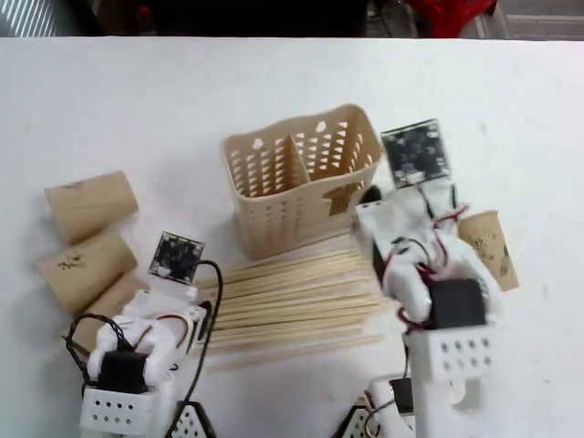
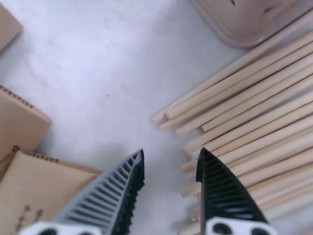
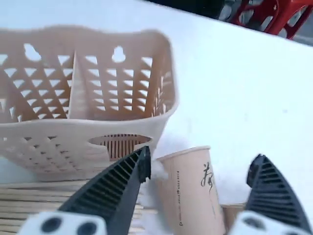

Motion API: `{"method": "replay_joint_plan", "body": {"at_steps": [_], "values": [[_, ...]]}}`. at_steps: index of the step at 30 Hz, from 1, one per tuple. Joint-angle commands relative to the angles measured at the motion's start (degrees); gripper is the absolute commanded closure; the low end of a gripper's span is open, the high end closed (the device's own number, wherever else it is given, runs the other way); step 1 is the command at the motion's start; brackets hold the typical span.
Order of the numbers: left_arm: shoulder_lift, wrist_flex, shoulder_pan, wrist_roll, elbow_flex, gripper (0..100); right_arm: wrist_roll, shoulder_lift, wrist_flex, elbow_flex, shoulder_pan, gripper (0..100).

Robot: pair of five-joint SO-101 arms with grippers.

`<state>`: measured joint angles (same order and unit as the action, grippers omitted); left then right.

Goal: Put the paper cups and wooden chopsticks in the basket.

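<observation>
The beige slotted basket (image 1: pixel 301 173) (image 3: pixel 88 112) stands at mid-table, its two compartments empty as far as I can see. A pile of wooden chopsticks (image 1: pixel 292 297) (image 2: pixel 244 122) lies in front of it. Three paper cups (image 1: pixel 89 205) (image 1: pixel 84 267) (image 1: pixel 114 301) lie on their sides at the left. My left gripper (image 2: pixel 168 161) hangs open over bare table between those cups (image 2: pixel 19 122) and the chopstick ends. My right gripper (image 3: pixel 200 160) is open around a paper cup (image 3: pixel 190 191) (image 1: pixel 345 196) beside the basket's wall. Another cup (image 1: pixel 488 246) lies right of that arm.
The white table (image 1: pixel 137 100) has free room behind and to both sides of the basket. The two arm bases (image 1: pixel 119 401) (image 1: pixel 447 356) stand at the near edge. Red chair legs (image 3: pixel 274 14) show beyond the far edge.
</observation>
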<state>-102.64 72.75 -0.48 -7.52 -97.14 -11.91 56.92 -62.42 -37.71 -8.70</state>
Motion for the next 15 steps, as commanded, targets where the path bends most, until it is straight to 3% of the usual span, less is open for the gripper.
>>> {"method": "replay_joint_plan", "body": {"at_steps": [1, 6, 10, 15], "values": [[-0.3, 0.3, 0.4, 0.0, 0.0, 81, 0.1, 1.2, -2.6, 11.9, -1.1, 78.4], [-0.3, 0.3, 0.4, 0.0, 0.0, 81, 0.1, -9.9, -2.9, 22.6, -10.8, 93.0], [-0.3, 0.3, 0.4, 0.0, 0.0, 81, 0.7, -24.0, -3.2, 29.5, -13.7, 91.0], [-0.3, 0.3, 0.4, 0.0, 0.0, 81, 0.7, -38.3, -3.7, 36.9, -14.9, 81.2]]}}
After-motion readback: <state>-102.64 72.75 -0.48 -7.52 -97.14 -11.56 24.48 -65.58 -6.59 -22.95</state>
